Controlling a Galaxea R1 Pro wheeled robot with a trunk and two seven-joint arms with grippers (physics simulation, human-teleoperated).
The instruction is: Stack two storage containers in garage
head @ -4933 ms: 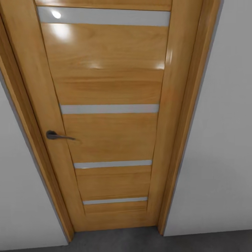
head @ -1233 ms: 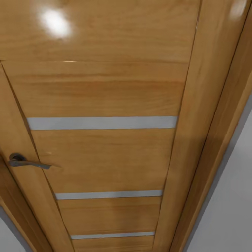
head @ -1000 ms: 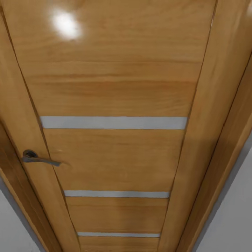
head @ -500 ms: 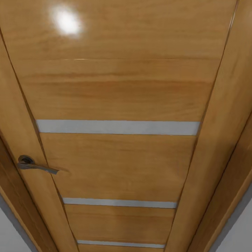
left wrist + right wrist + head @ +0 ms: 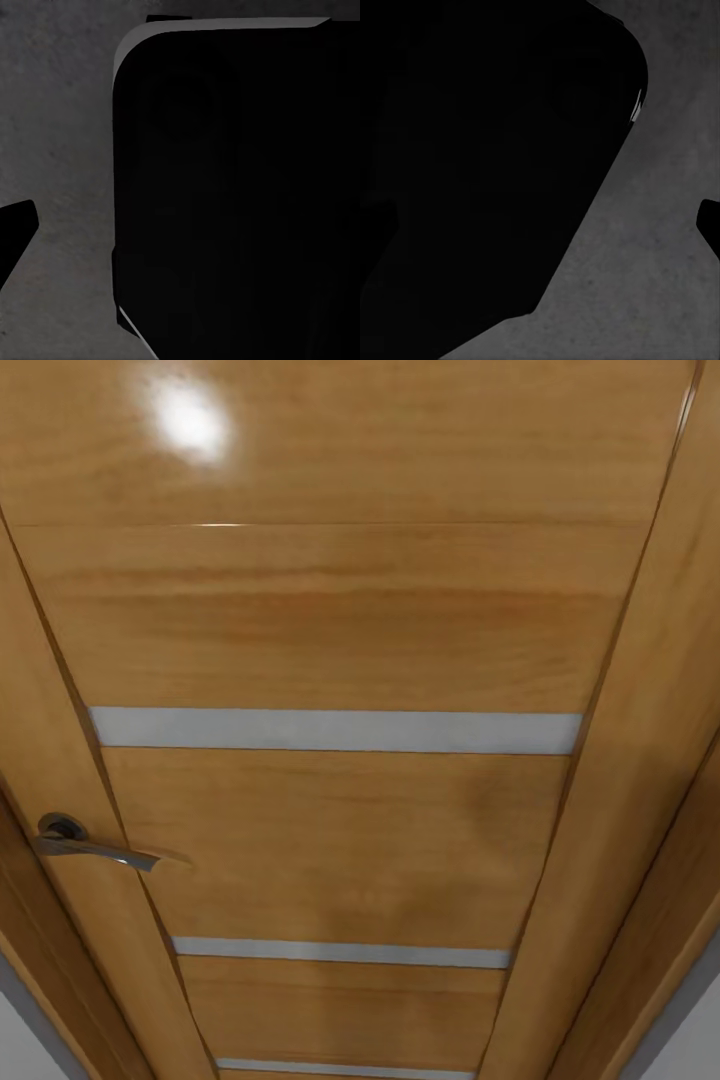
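The glossy orange wooden door (image 5: 330, 830) with its grey lever handle (image 5: 85, 845) has loomed closer: the robot nears it. No storage containers visible. Either pincer's opening I cannot tell.

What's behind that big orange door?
You can't tell. The wooden door is shut and covers whatever lies behind it. Visible on its face are grey strips and a metal handle. A sliver of white wall shows beside the frame.

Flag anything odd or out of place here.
Nothing stands out. The door is shut and undamaged, its handle level. The wrist views show grey floor beside dark robot bodywork.
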